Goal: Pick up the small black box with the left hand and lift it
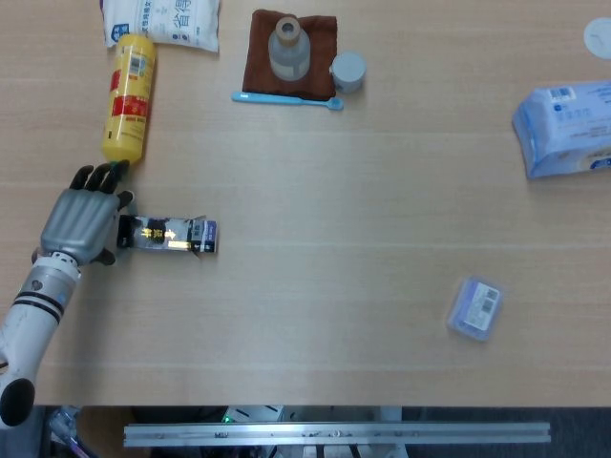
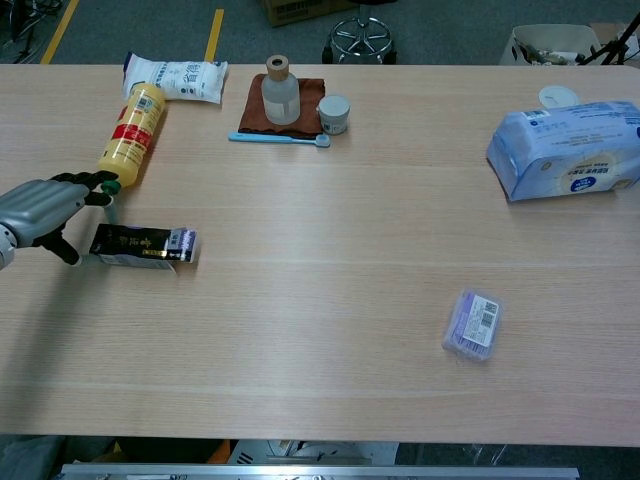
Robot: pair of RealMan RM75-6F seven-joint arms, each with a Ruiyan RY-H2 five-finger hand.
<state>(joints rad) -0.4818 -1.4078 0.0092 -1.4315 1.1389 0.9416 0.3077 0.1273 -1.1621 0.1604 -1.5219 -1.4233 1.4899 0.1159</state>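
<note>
The small black box (image 1: 170, 235) lies flat on the table at the left, its long side running left to right, with a bright glare on its top. The same box (image 2: 142, 245) shows in the chest view with its left end slightly raised. My left hand (image 1: 82, 221) is at that left end. The thumb is below the end and a finger above it, and they pinch it, while the other fingers stay spread toward the yellow bottle. My right hand appears in neither view.
A yellow bottle (image 1: 131, 97) lies just beyond my left fingertips, with a white packet (image 1: 162, 19) behind it. A brown cloth with a bottle (image 1: 288, 48), a small cup (image 1: 347, 72) and a blue toothbrush (image 1: 286, 97) are at the back. A tissue pack (image 1: 565, 128) and a purple packet (image 1: 475, 307) lie to the right.
</note>
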